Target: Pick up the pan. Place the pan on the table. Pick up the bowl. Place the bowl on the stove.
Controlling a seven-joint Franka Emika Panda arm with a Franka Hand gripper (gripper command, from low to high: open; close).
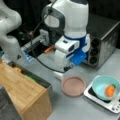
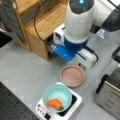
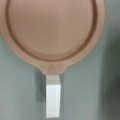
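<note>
The dusty-pink pan (image 1: 73, 86) (image 2: 72, 75) lies flat on the grey table (image 1: 75, 110) (image 2: 25, 70), its white stub handle (image 1: 58, 75) (image 3: 53, 100) pointing toward the arm. In the wrist view the pan (image 3: 50, 30) fills the top, and no fingers show there. My gripper (image 1: 68, 68) hangs well above the pan, apart from it, holding nothing that I can see. The teal bowl (image 1: 101, 83) (image 2: 56, 93) sits on the white stove (image 1: 100, 100) (image 2: 75, 102) beside the pan, with an orange item (image 1: 110, 90) (image 2: 54, 103) inside.
A light wooden counter (image 1: 25, 92) (image 2: 42, 22) stands close to the arm. A steel toaster oven (image 1: 102, 37) (image 2: 110, 92) sits behind the stove. A black perforated board (image 2: 12, 105) borders the table. A metal bin (image 1: 30, 75) with small items lies beside the counter.
</note>
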